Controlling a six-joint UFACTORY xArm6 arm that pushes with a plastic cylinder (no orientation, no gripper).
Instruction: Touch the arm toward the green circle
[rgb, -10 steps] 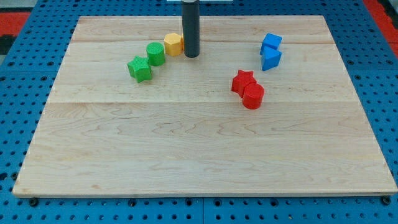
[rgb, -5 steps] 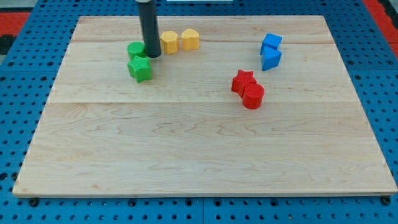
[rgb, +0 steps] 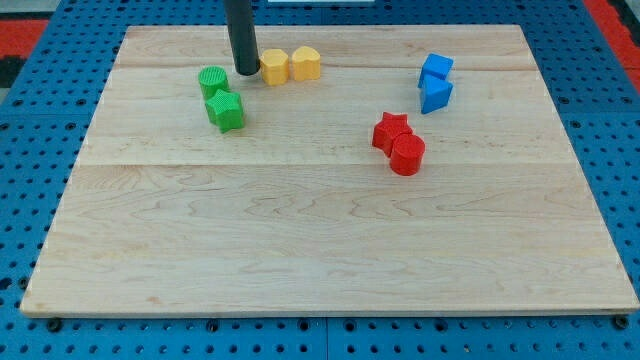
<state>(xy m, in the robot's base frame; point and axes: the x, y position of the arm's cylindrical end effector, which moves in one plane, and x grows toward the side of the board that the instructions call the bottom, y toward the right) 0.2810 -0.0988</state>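
On the desk (rgb: 330, 260), my tip (rgb: 245, 72) stands near the view's top, between the green circle (rgb: 212, 80) at its left and the yellow blocks (rgb: 274, 67) (rgb: 306, 63) just beside its right. The green star (rgb: 226, 110) touches the circle from below. Well apart toward the view's right sit the blue pair (rgb: 436, 68) (rgb: 436, 94), stacked top to bottom, and the red star (rgb: 391, 131) touching the red cylinder (rgb: 407, 154) below it.

Green circle (rgb: 212, 81) upright, touching green star (rgb: 226, 110).
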